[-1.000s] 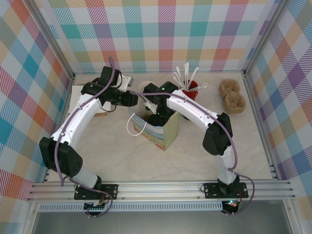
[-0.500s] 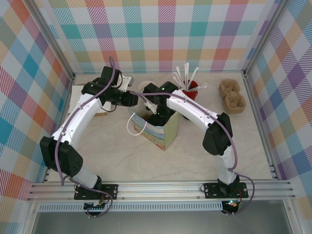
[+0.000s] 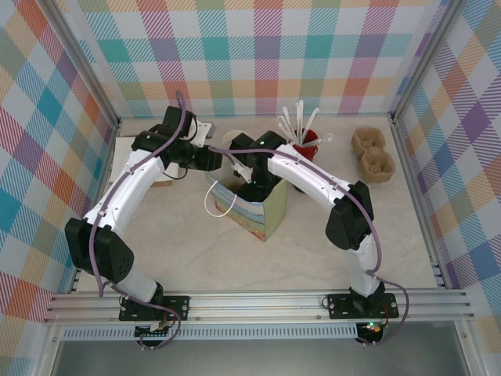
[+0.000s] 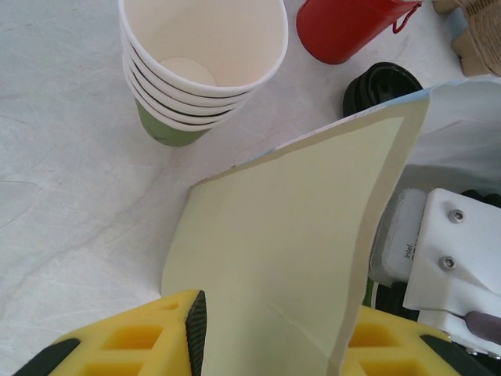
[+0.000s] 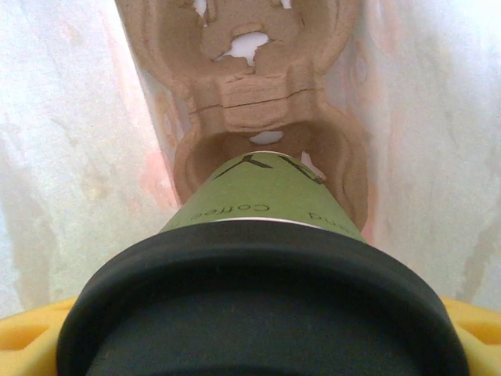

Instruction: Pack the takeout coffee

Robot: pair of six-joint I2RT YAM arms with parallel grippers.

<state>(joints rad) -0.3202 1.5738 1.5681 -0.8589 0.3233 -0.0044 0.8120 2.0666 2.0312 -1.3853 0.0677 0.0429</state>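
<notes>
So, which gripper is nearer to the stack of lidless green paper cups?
Left. The left gripper holds the paper bag's wall beside the stack; the right gripper is inside the bag, holding the black-lidded green cup.

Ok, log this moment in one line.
left jaws: shut on paper bag wall | right jaws: shut on takeout coffee | its base at cardboard carrier pocket inside bag, seating unclear

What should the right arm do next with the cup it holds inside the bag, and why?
Probably lower it straight down. The right gripper holds the takeout coffee near its black lid, its base at the near socket of the cardboard carrier, seemingly not fully seated. The left gripper pinches the paper bag wall open.
</notes>
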